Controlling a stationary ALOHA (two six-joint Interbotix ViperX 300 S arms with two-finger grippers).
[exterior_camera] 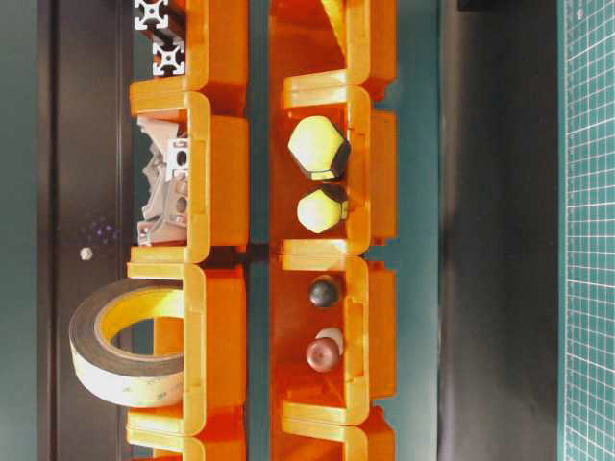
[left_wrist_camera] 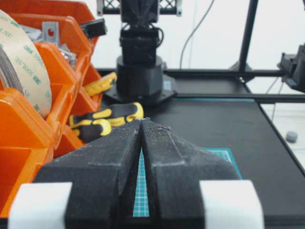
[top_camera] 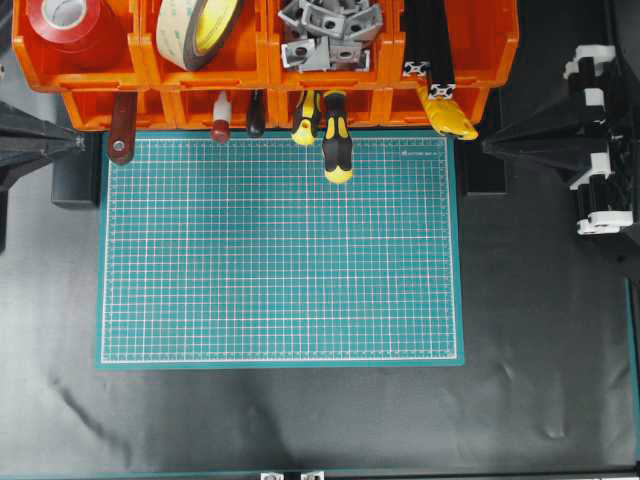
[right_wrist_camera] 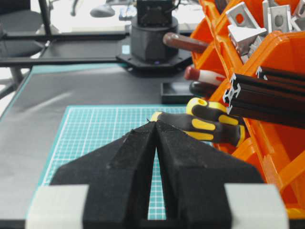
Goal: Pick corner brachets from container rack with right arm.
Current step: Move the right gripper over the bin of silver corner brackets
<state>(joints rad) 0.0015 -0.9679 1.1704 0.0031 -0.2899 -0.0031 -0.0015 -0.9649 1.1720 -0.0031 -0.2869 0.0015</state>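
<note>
The corner brachets (top_camera: 330, 33) are piled in an upper container rack (top_camera: 455, 70) bin; both the left gripper (left_wrist_camera: 142, 121) and the right gripper (right_wrist_camera: 155, 123) are clenched, empty.

bench (top_camera: 560, 380): black surface | green gridded cutting mat (top_camera: 280, 260): flat at centre | orange container rack (top_camera: 250, 70): at 12 o'clock, its front edge over the mat's far edge

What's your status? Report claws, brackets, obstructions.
Both claws, left and right, shut, empty. Corner brackets untouched in upper orange rack bin. Nothing blocking.
</note>
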